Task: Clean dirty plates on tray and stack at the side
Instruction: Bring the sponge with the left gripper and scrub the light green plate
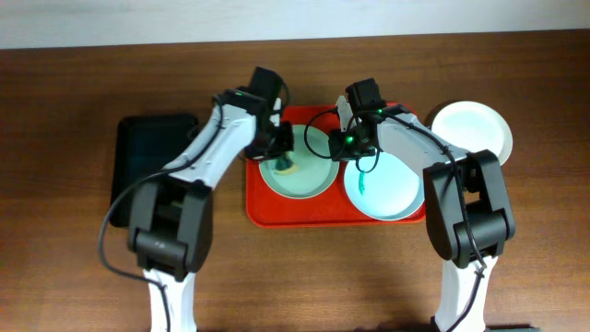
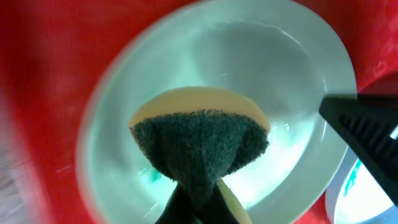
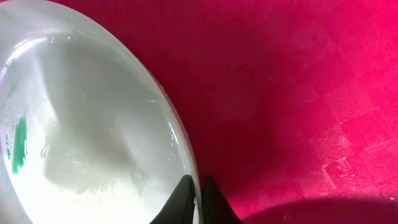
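The mint green plate (image 1: 309,175) lies on the left half of the red tray (image 1: 277,210). My left gripper (image 1: 284,159) is shut on a yellow sponge with a dark green pad (image 2: 199,143) and presses it onto this plate (image 2: 261,68), next to a small teal smear. My right gripper (image 1: 350,144) is shut on the plate's right rim (image 3: 198,194); a teal smear shows on the plate (image 3: 93,124). The pale blue plate (image 1: 392,189) with a teal smear lies on the tray's right half. The white plate (image 1: 472,129) sits on the table beside the tray, at the right.
A smaller black tray (image 1: 152,157) lies on the brown table to the left of the red tray. The two arms meet over the red tray's back half. The pale blue plate's rim (image 2: 348,186) lies close to the mint plate.
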